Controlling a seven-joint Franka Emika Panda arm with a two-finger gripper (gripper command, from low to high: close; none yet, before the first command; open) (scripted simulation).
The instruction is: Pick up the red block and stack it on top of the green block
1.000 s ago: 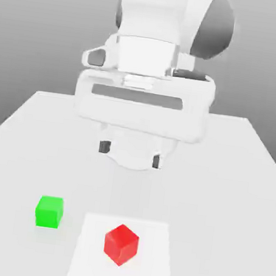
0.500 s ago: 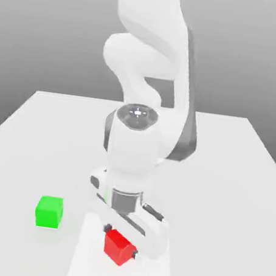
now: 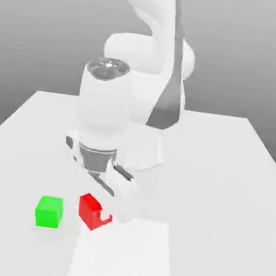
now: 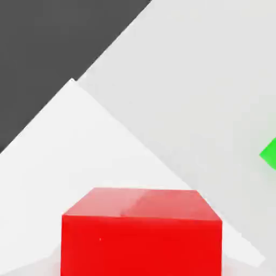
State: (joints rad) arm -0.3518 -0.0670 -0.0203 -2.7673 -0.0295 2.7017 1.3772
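Red block held beside the green one

On the exterior view's left, a bright green cube point(image 3: 49, 212) is seen on the pale grey table point(image 3: 219, 194); to its right, a glossy red block point(image 3: 91, 211) is held by the white end effector point(image 3: 97, 213), near the white square point(image 3: 123, 261).

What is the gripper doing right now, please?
The gripper is closed on the red block, holding it up off the table, with the green block toward the exterior view's left.
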